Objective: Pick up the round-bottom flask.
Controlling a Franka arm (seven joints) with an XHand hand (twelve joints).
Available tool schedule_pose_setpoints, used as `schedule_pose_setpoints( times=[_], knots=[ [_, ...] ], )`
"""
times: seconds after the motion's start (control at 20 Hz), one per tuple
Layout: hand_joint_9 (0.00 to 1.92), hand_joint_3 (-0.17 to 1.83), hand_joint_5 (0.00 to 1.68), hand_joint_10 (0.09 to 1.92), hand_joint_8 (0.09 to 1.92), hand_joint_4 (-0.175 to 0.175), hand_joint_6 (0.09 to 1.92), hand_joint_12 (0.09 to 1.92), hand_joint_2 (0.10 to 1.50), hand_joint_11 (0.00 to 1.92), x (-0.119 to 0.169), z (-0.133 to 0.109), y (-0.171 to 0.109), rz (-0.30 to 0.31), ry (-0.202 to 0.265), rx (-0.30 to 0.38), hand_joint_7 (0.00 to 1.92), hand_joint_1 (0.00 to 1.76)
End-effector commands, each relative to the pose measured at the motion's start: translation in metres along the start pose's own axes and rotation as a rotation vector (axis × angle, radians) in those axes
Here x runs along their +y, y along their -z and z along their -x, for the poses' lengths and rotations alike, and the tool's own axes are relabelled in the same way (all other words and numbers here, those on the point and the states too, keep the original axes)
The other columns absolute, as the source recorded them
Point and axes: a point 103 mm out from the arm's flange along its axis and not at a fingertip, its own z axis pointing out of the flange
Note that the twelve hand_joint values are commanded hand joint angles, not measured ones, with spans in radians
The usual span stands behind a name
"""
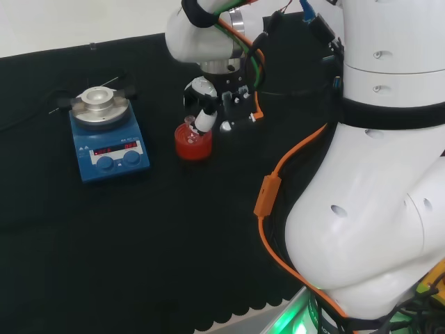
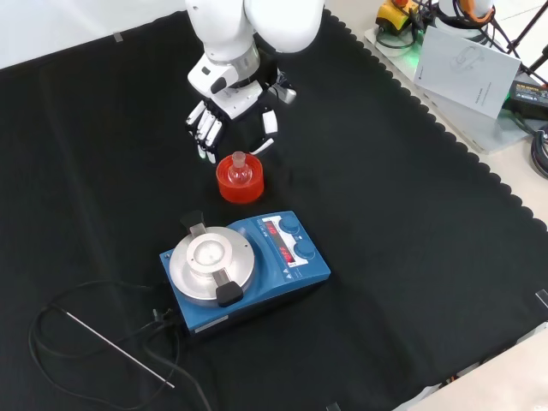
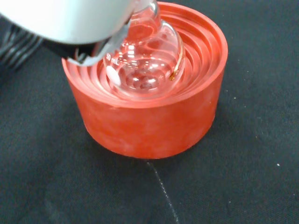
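The round-bottom flask (image 2: pixel 239 168) is small clear glass and sits upright in a red ribbed stand (image 2: pixel 241 187) near the middle of the cloth. The hand (image 2: pixel 229 101) hangs just beyond the stand in the front view, open, with its fingers (image 2: pixel 205 130) pointing down on one side and its thumb (image 2: pixel 269 122) on the other. The flask's neck is between them. In the head view the hand (image 1: pixel 206 101) is directly behind the stand (image 1: pixel 192 145), one finger reaching down to the rim. The wrist view looks closely at the flask (image 3: pixel 148 58) in the stand (image 3: pixel 154 121), under a blurred white part of the hand (image 3: pixel 65 18).
A blue magnetic stirrer (image 2: pixel 248 267) with a round metal plate stands on the near side of the red stand in the front view. A thin rod and a black cable (image 2: pixel 103 338) lie at the front left. Papers and gear (image 2: pixel 467 60) lie off the cloth at the top right.
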Motion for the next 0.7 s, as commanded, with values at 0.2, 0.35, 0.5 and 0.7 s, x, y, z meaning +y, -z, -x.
schedule_pose_setpoints(
  times=[0.2,0.35,0.5,0.7],
  knots=[
    [0.62,1.14,0.57,0.59,0.61,-0.031,0.70,1.31,0.37,0.27,0.0052,-0.0058,-0.0039,0.004,0.014,-0.001,0.48,1.04],
    [0.62,1.14,0.57,0.59,0.61,-0.030,0.70,1.31,0.37,0.27,0.0062,-0.0071,-0.0041,0.007,0.016,-0.007,0.47,1.04],
    [0.62,1.14,0.58,0.59,0.61,-0.029,0.71,1.31,0.38,0.27,0.0066,-0.0080,-0.0045,0.011,0.017,-0.012,0.47,1.04],
    [0.62,1.14,0.61,0.59,0.61,-0.026,0.74,1.31,0.38,0.28,0.0073,-0.0069,-0.0068,0.006,0.016,-0.022,0.47,1.05]
  ],
)
